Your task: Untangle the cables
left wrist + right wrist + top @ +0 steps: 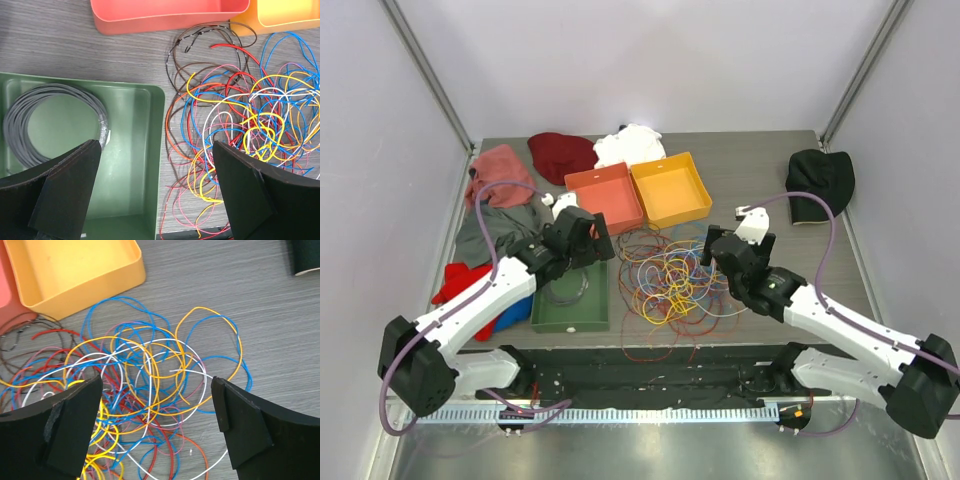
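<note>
A tangled heap of thin cables (670,278) in red, yellow, blue, white, orange and brown lies on the table's middle, in front of the boxes. It fills the right of the left wrist view (240,125) and the middle of the right wrist view (140,380). My left gripper (582,240) is open and empty, above the green tray's right edge at the heap's left side (157,190). My right gripper (720,250) is open and empty, above the heap's right side (157,425). A coiled grey cable (45,120) lies in the green tray (135,165).
A red box (605,196) and an orange box (670,188) stand behind the heap. The green tray (570,312) sits left of it. Clothes lie at the back left (500,180). A dark cap (820,182) lies at the back right.
</note>
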{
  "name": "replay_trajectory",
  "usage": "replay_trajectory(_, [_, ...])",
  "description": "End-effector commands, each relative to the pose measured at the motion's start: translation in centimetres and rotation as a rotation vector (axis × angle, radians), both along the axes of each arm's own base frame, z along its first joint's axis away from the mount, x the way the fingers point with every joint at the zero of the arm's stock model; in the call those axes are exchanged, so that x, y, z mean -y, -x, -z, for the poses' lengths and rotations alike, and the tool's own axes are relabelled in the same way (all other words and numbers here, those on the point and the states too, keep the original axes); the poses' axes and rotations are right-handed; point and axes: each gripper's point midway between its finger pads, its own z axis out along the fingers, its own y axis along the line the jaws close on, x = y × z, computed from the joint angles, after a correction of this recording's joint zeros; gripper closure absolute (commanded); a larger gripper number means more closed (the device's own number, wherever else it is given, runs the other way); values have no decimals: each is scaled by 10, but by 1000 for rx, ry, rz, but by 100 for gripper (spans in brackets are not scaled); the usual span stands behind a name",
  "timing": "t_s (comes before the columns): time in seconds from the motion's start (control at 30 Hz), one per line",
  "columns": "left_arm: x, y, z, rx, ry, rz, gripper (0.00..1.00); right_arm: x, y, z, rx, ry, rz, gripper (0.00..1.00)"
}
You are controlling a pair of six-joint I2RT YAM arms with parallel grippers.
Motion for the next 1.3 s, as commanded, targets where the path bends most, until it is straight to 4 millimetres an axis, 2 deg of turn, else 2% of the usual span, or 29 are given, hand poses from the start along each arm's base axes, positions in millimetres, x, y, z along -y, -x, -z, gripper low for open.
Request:
replay_trajectory(0.0, [11,-6,0,21,43,13,0,10,-10,-7,26,39,69,3])
replay_trajectory(0.03, [12,-6,2,19,41,21,0,5,-11,5,-13,47,47,4])
replay_trajectory(0.1, [16,-2,-1,17,58,56,0,-2,-13,14,-44,48,31,8])
replay_trajectory(0.13, [20,-3,-5,36,75,81,0,-6,-15,24,-75,65,25,12])
replay_trajectory(0.17, [21,0,-10,57,100,95,0,-7,-16,28,-87,67,28,28])
replay_trajectory(0.23, [28,-1,-19,102,145,121,0,-12,-20,33,-93,57,31,41])
replay_trajectory(0.27, [26,1,-24,123,156,124,0,-14,-22,39,-106,64,31,52])
replay_trajectory(0.33, [25,0,-28,147,153,131,0,-20,-26,40,-98,54,27,59])
replay_trajectory(0.43, [20,0,-28,136,118,125,0,-24,-30,46,-110,59,31,58])
replay_trajectory(0.53, [17,1,-18,99,89,115,0,-26,-32,54,-129,62,32,55])
replay_trajectory(0.7, [23,1,-14,85,109,122,0,-25,-35,55,-129,70,41,50])
replay_trajectory(1.03, [27,0,-10,67,111,132,0,-7,-42,38,-85,160,92,41])
replay_trajectory(1.27, [31,2,-1,19,107,145,0,0,-53,71,-181,132,126,35])
